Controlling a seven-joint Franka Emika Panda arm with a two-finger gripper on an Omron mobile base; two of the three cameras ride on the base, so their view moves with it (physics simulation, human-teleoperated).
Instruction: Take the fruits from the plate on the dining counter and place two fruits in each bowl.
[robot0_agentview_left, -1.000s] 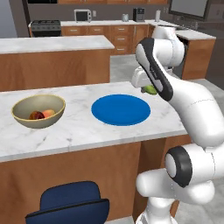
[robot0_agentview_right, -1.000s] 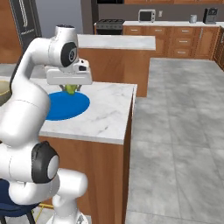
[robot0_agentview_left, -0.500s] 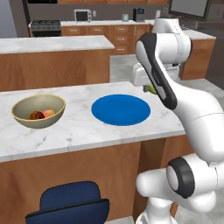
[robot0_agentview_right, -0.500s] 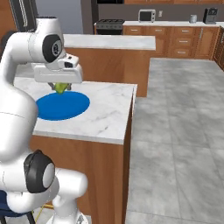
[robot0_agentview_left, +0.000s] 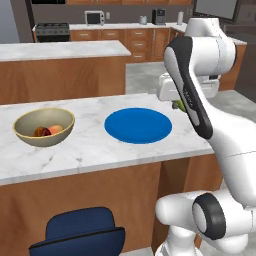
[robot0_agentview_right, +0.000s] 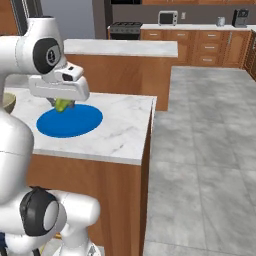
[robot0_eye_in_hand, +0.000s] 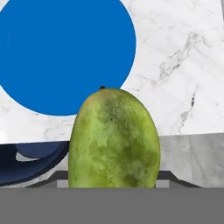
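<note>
My gripper (robot0_agentview_left: 176, 104) is shut on a green oblong fruit (robot0_agentview_right: 62, 104), which hangs in the air on my side of the bright blue plate (robot0_agentview_left: 138, 125). In the hand view the fruit (robot0_eye_in_hand: 113, 138) is large and covers the fingertips, with the bare plate (robot0_eye_in_hand: 65, 52) beyond it. The plate lies on the marble dining counter (robot0_agentview_left: 100, 150). A beige bowl (robot0_agentview_left: 44, 127) at the counter's left holds a reddish-brown fruit (robot0_agentview_left: 41, 132) and an orange one (robot0_agentview_left: 55, 129). In the right base view the plate (robot0_agentview_right: 70, 121) shows below my hand.
A dark blue chair (robot0_agentview_left: 80, 235) stands in front of the counter below the bowl. A second marble-topped island (robot0_agentview_left: 60, 50) runs behind. The counter ends right of the plate (robot0_agentview_right: 147, 130), with grey floor beyond.
The arm's upper links have swung higher and reshaped. The hand, still holding the green fruit, has moved clearly back toward my base.
</note>
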